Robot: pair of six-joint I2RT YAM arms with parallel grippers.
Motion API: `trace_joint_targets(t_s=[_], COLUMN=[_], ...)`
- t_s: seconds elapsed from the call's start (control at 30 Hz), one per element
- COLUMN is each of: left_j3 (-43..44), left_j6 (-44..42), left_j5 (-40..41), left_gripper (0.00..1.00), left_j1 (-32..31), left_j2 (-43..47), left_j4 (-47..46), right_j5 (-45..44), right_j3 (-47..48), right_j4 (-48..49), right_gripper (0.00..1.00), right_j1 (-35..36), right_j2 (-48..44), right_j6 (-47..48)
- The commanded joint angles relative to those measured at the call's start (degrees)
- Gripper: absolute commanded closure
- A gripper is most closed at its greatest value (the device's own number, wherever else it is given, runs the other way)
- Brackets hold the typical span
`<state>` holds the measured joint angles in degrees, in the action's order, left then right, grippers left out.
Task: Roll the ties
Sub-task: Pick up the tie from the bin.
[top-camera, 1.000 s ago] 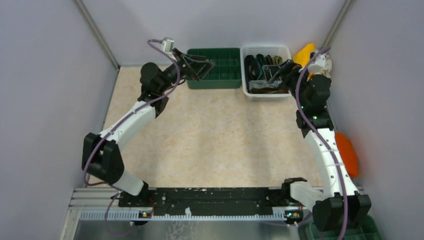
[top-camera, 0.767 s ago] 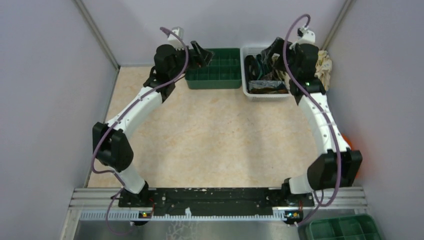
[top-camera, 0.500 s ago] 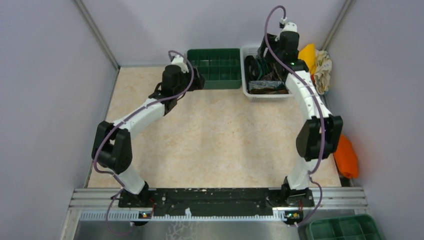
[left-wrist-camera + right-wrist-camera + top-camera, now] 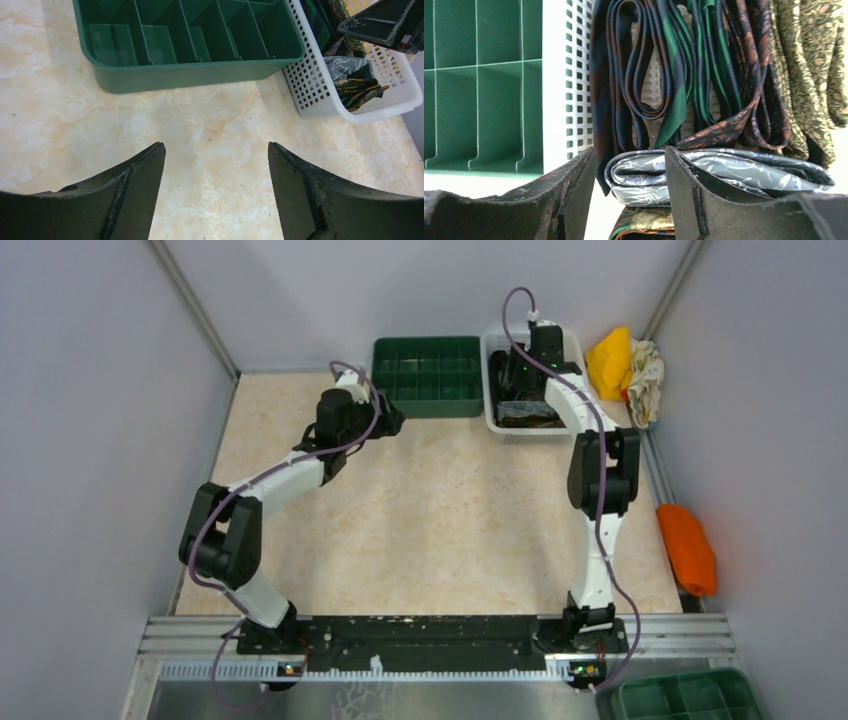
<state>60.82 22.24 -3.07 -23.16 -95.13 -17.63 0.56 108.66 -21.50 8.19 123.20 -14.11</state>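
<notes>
Snagging worries me: my right gripper (image 4: 630, 155), part-spread astride the folded grey tie (image 4: 734, 172), could also pinch the striped tie (image 4: 600, 100) alongside; my left gripper (image 4: 216, 150) gapes wide.

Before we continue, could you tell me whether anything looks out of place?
Nothing spilled or damaged. Only the orange cloth lies crumpled at the table's right edge, and a yellow cloth is bunched in the far corner beside the white basket.
</notes>
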Motion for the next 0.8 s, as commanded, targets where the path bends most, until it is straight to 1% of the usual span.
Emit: trace_joint_targets(t_s=[0.0, 0.3, 0.43, 0.5, 0.53, 0.57, 0.63, 0.67, 0.73, 0.77], left_j3=[-0.58, -0.94, -1.05, -1.20, -1.27, -1.31, -1.47, -1.55, -1.79, -1.90], left_j6=[-0.09, 0.08, 0.17, 0.34, 0.35, 0.35, 0.35, 0.38, 0.35, 0.35], left_j5=[-0.66, -0.52, -0.65, -0.67, -0.67, -0.59, -0.55, -0.41, -0.30, -0.23], left_gripper=[0.19, 0.19, 0.19, 0.19, 0.19, 0.19, 0.19, 0.19, 0.19, 0.19], left_j1=[-0.05, 0.13, 0.22, 0.22, 0.27, 0.30, 0.31, 0.31, 0.43, 0.40], left_j2=[1.53, 0.75, 0.41, 0.41, 0.40, 0.45, 0.46, 0.51, 0.56, 0.51], left_j4=[-1.66, -0.93, -0.79, -0.81, -0.75, -0.68, -0.59, -0.57, -0.54, -0.51], right_j5=[3.06, 4.13, 3.62, 3.52, 3.41, 3.28, 2.80, 2.59, 2.35, 2.28], right_j3=[0.18, -11.17, -12.42, -12.23, -11.94, -11.56, -10.49, -9.88, -8.57, -7.85], right_j4=[2.51, 6.28, 6.38, 6.50, 6.38, 6.26, 5.75, 5.49, 4.80, 4.52], right_gripper=[0.48, 0.47, 0.47, 0.48, 0.50, 0.55, 0.69, 0.72, 0.74, 0.81], right_j1=[1.14, 2.45, 2.43, 2.42, 2.45, 2.44, 2.42, 2.40, 2.45, 2.45], right_j2=[-1.01, -3.57, -2.86, -2.56, -2.37, -2.23, -1.79, -1.44, -0.79, -0.50], right_j6=[-0.04, -0.48, -0.17, -0.22, -0.10, 0.04, 0.28, 0.43, 0.85, 1.01])
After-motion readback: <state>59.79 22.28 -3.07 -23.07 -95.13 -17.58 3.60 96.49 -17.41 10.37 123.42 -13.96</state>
